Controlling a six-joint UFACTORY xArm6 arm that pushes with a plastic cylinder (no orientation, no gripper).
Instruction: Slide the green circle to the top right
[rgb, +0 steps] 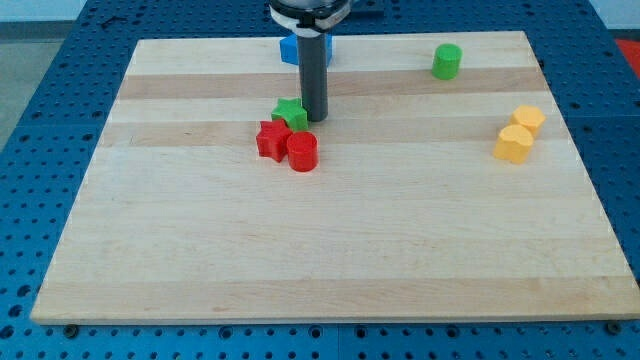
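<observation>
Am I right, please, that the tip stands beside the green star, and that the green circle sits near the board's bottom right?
Not quite: the camera view shows the green circle near the board's top right. My tip does stand beside the green star.

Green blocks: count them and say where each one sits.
2. The green circle stands near the view's top right. The green star sits mid-board, just left of my tip, above the red blocks. None looks hidden.

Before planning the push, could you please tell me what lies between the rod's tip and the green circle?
Nothing: in the camera view, only bare wooden board lies between my tip and the green circular block. The green star-shaped block sits beside my tip on the view's left.
</observation>
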